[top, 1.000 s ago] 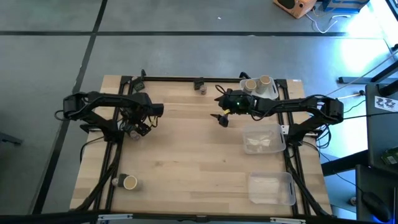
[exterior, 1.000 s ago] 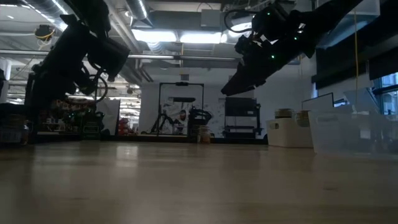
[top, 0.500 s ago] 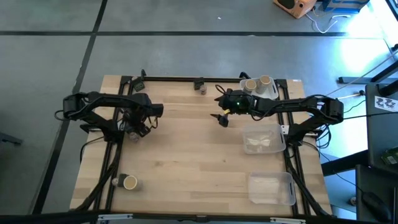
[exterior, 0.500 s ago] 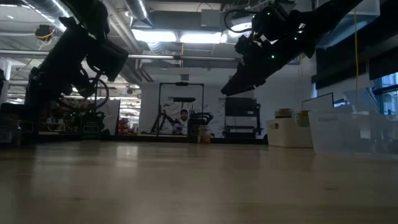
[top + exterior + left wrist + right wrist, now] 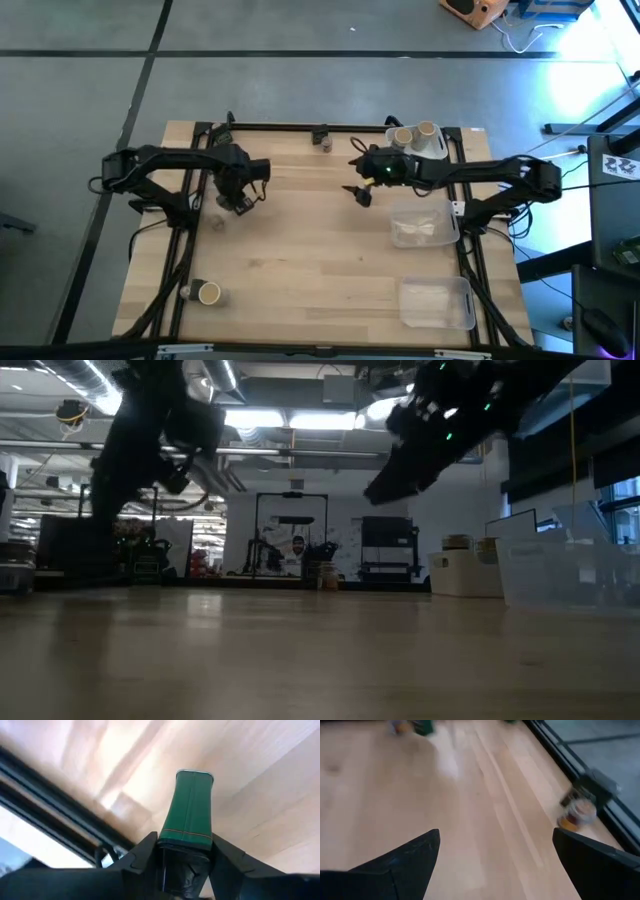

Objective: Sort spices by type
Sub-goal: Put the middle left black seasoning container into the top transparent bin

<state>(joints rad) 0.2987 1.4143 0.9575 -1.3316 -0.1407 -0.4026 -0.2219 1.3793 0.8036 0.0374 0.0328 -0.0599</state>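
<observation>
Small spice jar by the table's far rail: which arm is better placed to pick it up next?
Right. The right gripper hangs open and empty near the small jar, while the left gripper is shut on a green rectangular tin.

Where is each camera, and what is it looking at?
High view: above, looking straight down on the wooden table; both arms show.
Low view: table height, looking across into the room; both arms hang overhead.
Left wrist view: on the left arm; its left tool grips a green blocky container.
Right wrist view: open right tool.
High view shares that container.
</observation>
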